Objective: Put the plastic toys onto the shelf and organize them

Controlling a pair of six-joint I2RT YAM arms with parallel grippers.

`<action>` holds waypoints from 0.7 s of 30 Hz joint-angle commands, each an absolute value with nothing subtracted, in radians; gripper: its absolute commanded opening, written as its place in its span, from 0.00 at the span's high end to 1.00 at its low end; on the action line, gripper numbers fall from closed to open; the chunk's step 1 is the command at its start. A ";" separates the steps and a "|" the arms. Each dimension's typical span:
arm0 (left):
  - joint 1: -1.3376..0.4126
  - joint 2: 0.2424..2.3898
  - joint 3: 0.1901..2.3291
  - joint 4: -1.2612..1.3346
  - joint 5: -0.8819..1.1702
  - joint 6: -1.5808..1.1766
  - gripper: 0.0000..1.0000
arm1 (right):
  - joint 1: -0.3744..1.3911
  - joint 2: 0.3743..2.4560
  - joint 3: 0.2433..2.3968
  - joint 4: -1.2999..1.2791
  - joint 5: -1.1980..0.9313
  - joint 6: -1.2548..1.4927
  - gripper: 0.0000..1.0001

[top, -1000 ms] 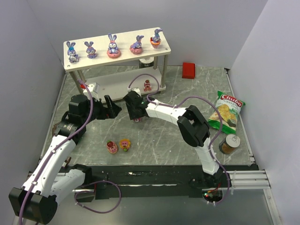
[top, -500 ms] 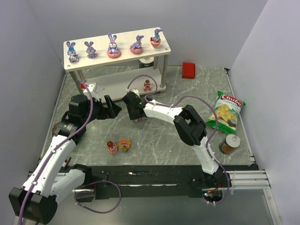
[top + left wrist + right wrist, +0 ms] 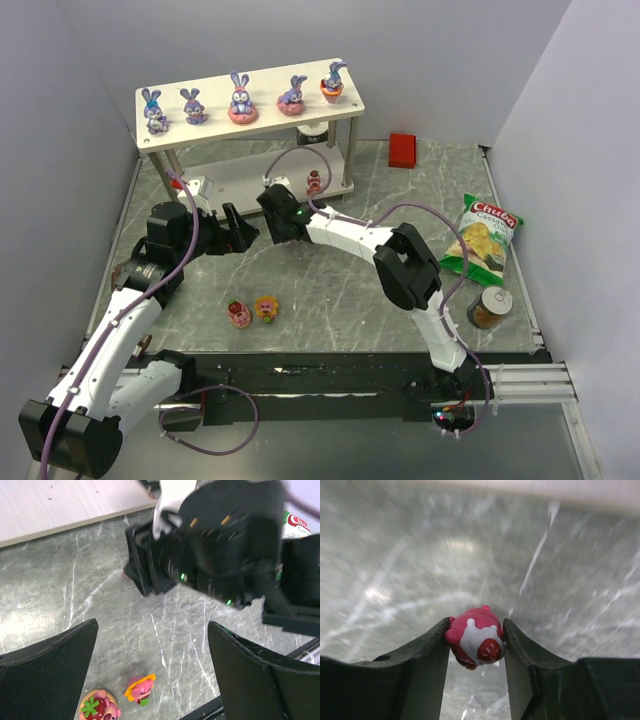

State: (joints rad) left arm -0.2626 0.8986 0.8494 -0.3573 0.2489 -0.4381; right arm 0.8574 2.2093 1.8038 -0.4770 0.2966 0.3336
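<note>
Right gripper: jaws partly closed and clamped on a pink-red sweet, one finger against each side. The sweet's white-iced face points at the wrist camera. The table beneath is blurred, so you cannot tell whether the sweet clears the surface.

From above, that gripper sits just in front of the shelf, near the lower board's front edge and left of the right front post.

Left gripper: jaws spread wide, nothing between them. It sits just beside the right gripper, on its left. In your left wrist view the right wrist fills the space ahead of the fingers.

Top board: five bunnies in a row.
Lower board: one small pink sweet near the right front post, close behind the held one.

On the table, nearer the bases: a round red-and-green sweet and a pink sweet with an orange rim, side by side, apart from both grippers.

Right side of the table: chip bag, jar, and red block beyond the shelf's right end, all well apart from the grippers.
</note>
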 commanded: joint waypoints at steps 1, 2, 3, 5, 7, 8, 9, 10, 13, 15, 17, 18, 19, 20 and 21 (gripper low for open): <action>-0.265 0.896 0.876 -0.342 0.242 -0.426 0.04 | 0.830 2.197 1.911 -0.405 0.313 0.275 0.98; -0.264 0.891 0.876 -0.342 0.242 -0.426 0.04 | 0.825 2.204 1.940 -0.400 0.311 0.258 0.98; -0.265 0.890 0.876 -0.341 0.241 -0.428 0.03 | 0.819 2.218 1.954 -0.402 0.305 0.252 0.98; -0.265 0.879 0.873 -0.342 0.241 -0.426 0.04 | 0.810 2.233 2.000 -0.397 0.296 0.232 0.97; -0.265 0.871 0.871 -0.333 0.241 -0.426 0.04 | 0.796 2.256 2.037 -0.387 0.282 0.218 0.97; -0.265 0.865 0.868 -0.331 0.244 -0.426 0.04 | 0.793 2.264 2.046 -0.380 0.275 0.203 0.97; -0.265 0.862 0.867 -0.325 0.247 -0.428 0.04 | 0.790 2.279 2.055 -0.367 0.269 0.199 0.96; -0.264 0.861 0.865 -0.324 0.253 -0.428 0.04 | 0.779 2.286 2.075 -0.359 0.253 0.192 0.96; -0.264 0.861 0.864 -0.319 0.262 -0.429 0.04 | 0.770 2.318 2.117 -0.333 0.236 0.160 0.95; -0.265 0.865 0.865 -0.321 0.262 -0.428 0.04 | 0.762 2.347 2.144 -0.333 0.216 0.146 0.94; -0.264 0.873 0.870 -0.322 0.265 -0.426 0.03 | 0.755 2.362 2.172 -0.330 0.213 0.140 0.94; -0.265 0.874 0.870 -0.324 0.265 -0.426 0.04 | 0.753 2.374 2.180 -0.331 0.213 0.141 0.94; -0.265 0.876 0.871 -0.324 0.267 -0.426 0.03 | 0.752 2.379 2.187 -0.331 0.210 0.143 0.94; -0.264 0.879 0.871 -0.321 0.271 -0.426 0.04 | 0.744 2.382 2.186 -0.324 0.207 0.146 0.94; -0.265 0.879 0.870 -0.318 0.272 -0.428 0.04 | 0.744 2.384 2.184 -0.316 0.204 0.144 0.94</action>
